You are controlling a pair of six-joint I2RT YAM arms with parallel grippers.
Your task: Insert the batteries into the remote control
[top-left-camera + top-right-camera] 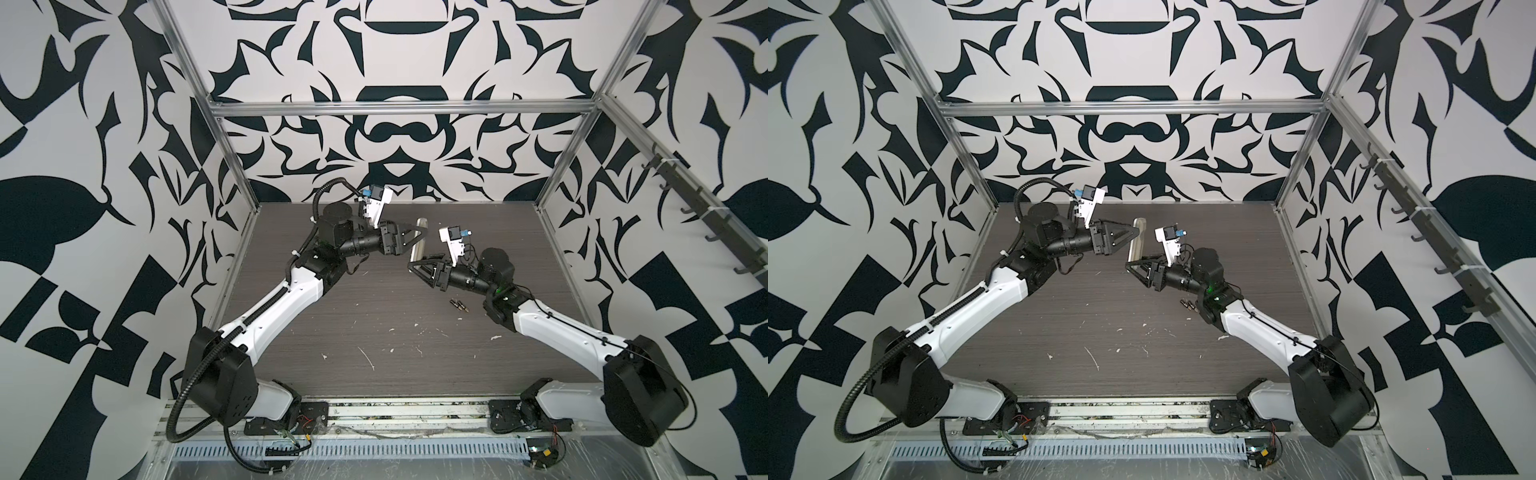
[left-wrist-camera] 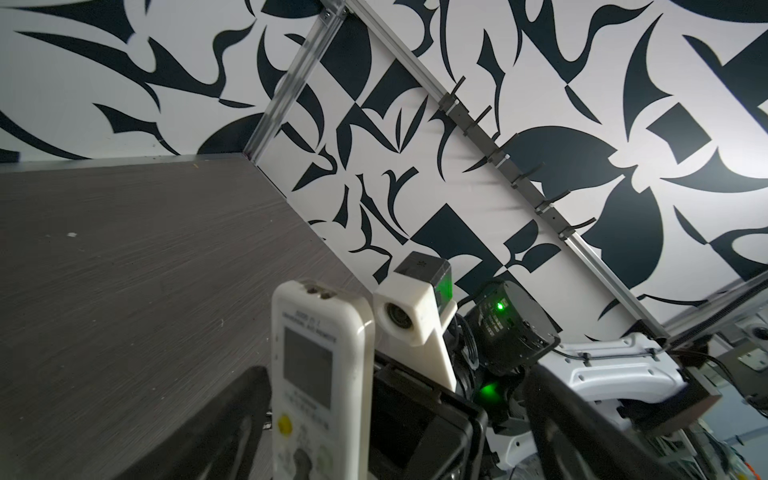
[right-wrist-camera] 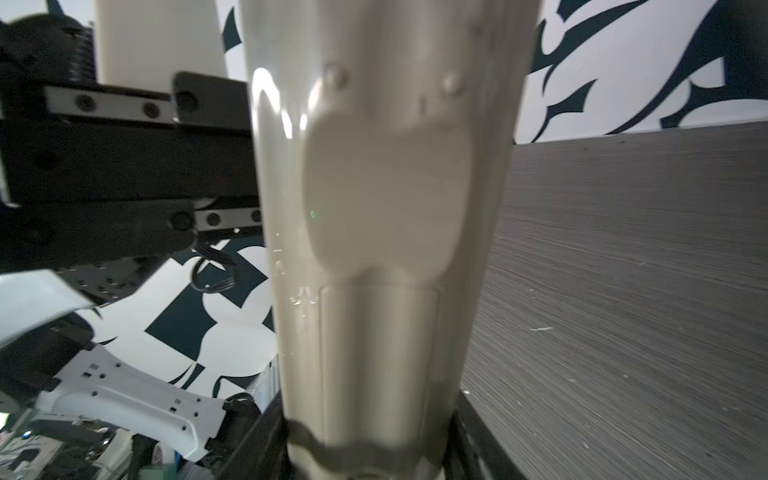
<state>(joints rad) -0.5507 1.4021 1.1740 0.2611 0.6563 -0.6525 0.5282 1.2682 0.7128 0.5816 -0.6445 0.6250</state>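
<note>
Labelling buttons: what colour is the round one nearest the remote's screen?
Yellow button; best in left wrist view.

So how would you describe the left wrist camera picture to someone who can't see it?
A slim white plastic remote control, grey screen facing the camera, sits between the wide-open black jaws of the left gripper. Behind lie a grey wood-grain table and a black-and-white patterned wall.

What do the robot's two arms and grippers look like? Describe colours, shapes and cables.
Both the left arm and right arm have white shells and bulky black joints. A ribbed black hose runs along the left one. The left gripper and right gripper have black triangular frame fingers. A white camera bracket tops each wrist.
</note>
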